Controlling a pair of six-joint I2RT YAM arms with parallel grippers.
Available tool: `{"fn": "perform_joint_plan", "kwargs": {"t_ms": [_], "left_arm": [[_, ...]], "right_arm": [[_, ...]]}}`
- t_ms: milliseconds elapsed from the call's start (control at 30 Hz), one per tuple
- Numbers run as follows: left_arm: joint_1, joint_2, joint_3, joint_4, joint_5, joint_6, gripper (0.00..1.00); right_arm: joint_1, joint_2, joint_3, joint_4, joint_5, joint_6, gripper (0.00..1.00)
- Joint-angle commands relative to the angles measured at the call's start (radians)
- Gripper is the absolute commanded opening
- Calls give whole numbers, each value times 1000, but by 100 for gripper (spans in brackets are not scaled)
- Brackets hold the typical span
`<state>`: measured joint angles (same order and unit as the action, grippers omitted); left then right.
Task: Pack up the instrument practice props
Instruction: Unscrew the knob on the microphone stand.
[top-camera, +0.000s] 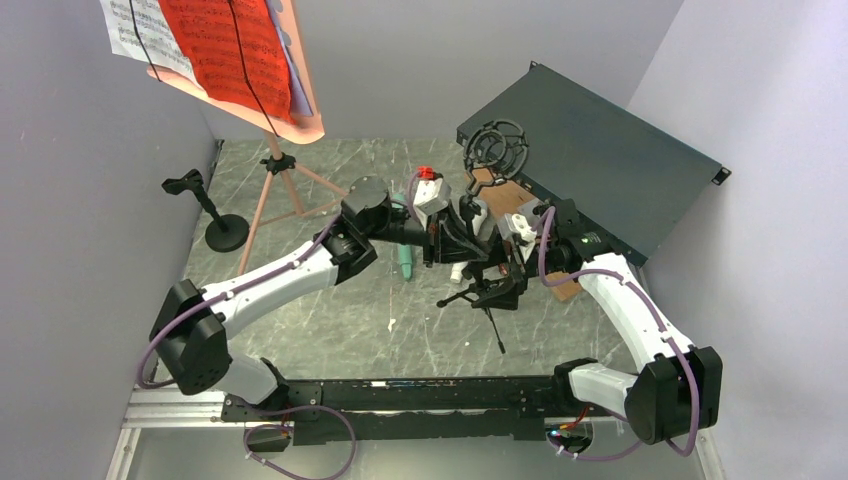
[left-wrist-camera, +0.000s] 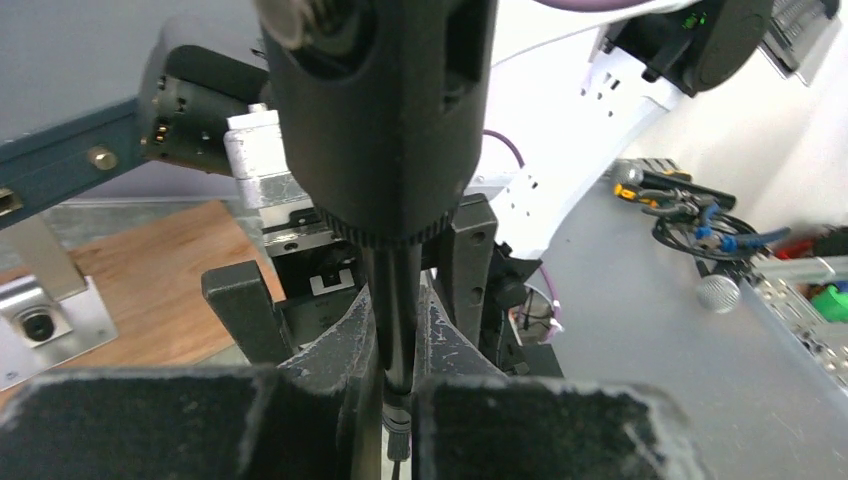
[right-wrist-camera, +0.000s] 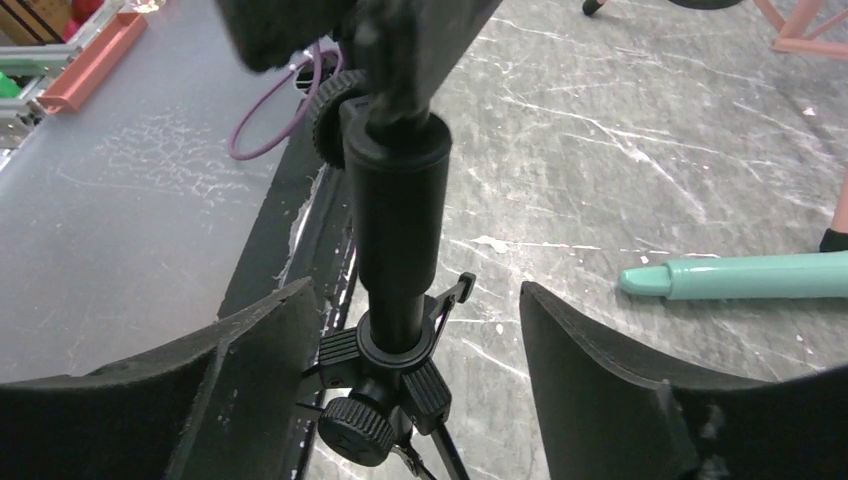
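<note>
Bolted at the near edge of the grey marbled bench (top-camera: 400, 340), two white-and-black arms are seen reaching toward the middle. A black microphone mount (top-camera: 487, 292) on small tripod legs is met there by both arms. The left end effector (left-wrist-camera: 398, 350) is clamped narrow on the mount's thin rod, with the thick black barrel (left-wrist-camera: 380, 120) just beyond its fingers. The right end effector (right-wrist-camera: 415, 330) is spread wide, one finger on either side of the mount's thick column (right-wrist-camera: 395, 220) and neither touching it; nothing is held by it. A green microphone (top-camera: 404, 262) is laid flat on the bench just beside the left wrist. At the far left, a pink perforated music tripod (top-camera: 280, 190) is stood upright, with white (top-camera: 140, 35), red (top-camera: 235, 45) and lavender (top-camera: 297, 85) sheet-music pages held on its desk. A second black microphone mount (top-camera: 210, 210) on a round base is stood near the left wall. A dark green metal box (top-camera: 600, 170) is set at the far right, with a wooden board (top-camera: 505, 198) partly beneath it.
</note>
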<state>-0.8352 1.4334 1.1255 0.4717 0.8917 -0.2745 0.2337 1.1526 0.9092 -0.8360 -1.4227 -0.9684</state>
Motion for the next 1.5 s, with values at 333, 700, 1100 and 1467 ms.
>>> {"fn": "perform_joint_plan", "kwargs": {"t_ms": [333,700,1100,1467], "left_arm": [[6,41,110,-25,175,30,0],[6,0,18,81,55,-40,28],[6,-251,-266,53,-316,-104,97],[-158,-376,-287,-210,-736,-202,87]], "right_arm": [[2,2,16,46,-93,52,46],[3,3,27,71,-91,96,0],[0,3,49,20,-68,52,0],[-11,9,31,125,-36,170,0]]}}
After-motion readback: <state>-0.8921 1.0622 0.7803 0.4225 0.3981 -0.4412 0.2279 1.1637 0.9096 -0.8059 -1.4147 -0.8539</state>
